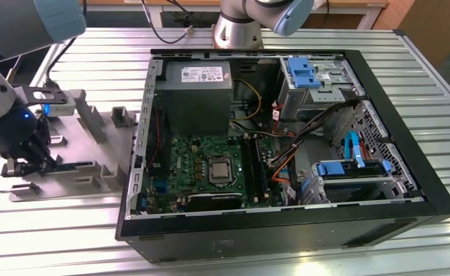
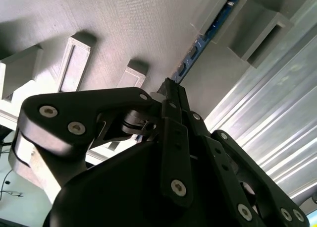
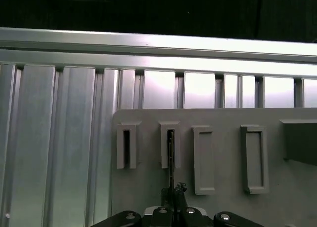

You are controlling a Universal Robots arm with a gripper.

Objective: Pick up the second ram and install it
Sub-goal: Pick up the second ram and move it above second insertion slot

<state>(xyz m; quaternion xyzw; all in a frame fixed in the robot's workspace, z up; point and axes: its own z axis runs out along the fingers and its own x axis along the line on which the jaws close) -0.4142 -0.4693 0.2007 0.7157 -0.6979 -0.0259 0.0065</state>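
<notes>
While jaws pinch one end, second ram [image 2: 190, 53] on edge in grey holder [image 2: 124, 28], pointing straight away.

Was built of silver-grey tubular metal arm segments [image 1: 236, 31] with pale blue rounded joint caps [image 1: 293, 16]. Ended in a matte black linkage gripper [image 2: 171, 84] (silver screws [image 2: 178, 187] at each pivot), with a small glowing blue wrist light [image 1: 26, 114].
</notes>
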